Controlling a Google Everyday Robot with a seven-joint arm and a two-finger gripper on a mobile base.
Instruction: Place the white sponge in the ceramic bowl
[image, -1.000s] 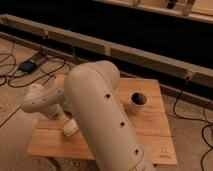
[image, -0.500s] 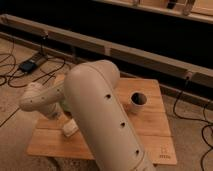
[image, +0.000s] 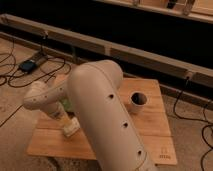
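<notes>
Camera view: gripper (image: 71, 129) over wooden table (image: 150, 131).

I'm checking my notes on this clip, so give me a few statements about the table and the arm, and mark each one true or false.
1. A white cup stands on the wooden table. True.
2. The gripper is raised high above the cup. False: it is low over the table's front left part, well away from the cup.
3. The green bowl is in full view. False: only a sliver shows beside the arm.
4. Cables lie on the floor around the table. True.
</notes>
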